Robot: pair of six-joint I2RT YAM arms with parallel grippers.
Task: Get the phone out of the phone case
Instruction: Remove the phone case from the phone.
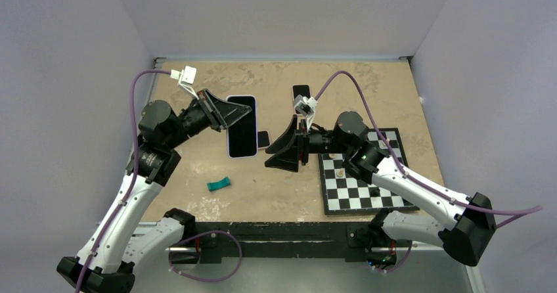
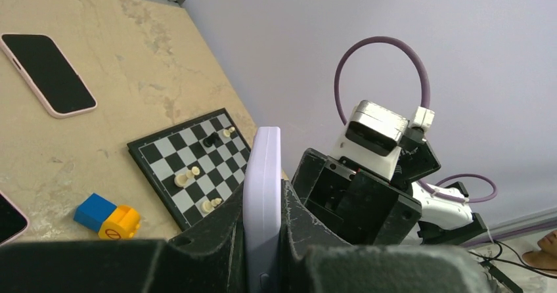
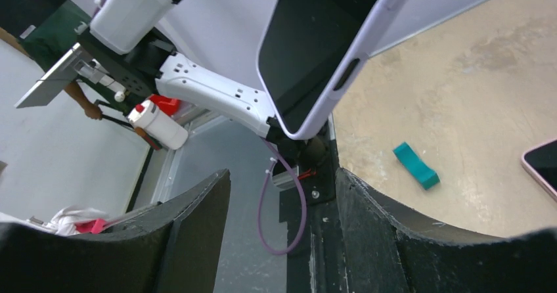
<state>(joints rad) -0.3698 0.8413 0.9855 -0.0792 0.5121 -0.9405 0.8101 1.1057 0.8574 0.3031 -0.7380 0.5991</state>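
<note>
A phone with a black screen (image 1: 242, 132) sits in a lavender phone case (image 1: 229, 134), held above the table's middle. My left gripper (image 1: 238, 111) is shut on the case's upper end. The left wrist view shows the case (image 2: 261, 181) edge-on, pinched between both jaws. My right gripper (image 1: 274, 152) stands open just right of the phone, with nothing between its fingers. From the right wrist the cased phone (image 3: 309, 56) hangs beyond the spread fingers (image 3: 378, 221), apart from them.
A chessboard (image 1: 364, 181) with a few pieces lies at the right. One phone in a pink case (image 2: 47, 73) lies on the far side of the table, another (image 1: 263, 138) under the held one. A teal piece (image 1: 219, 184) and a blue-yellow block (image 2: 107, 215) lie nearby.
</note>
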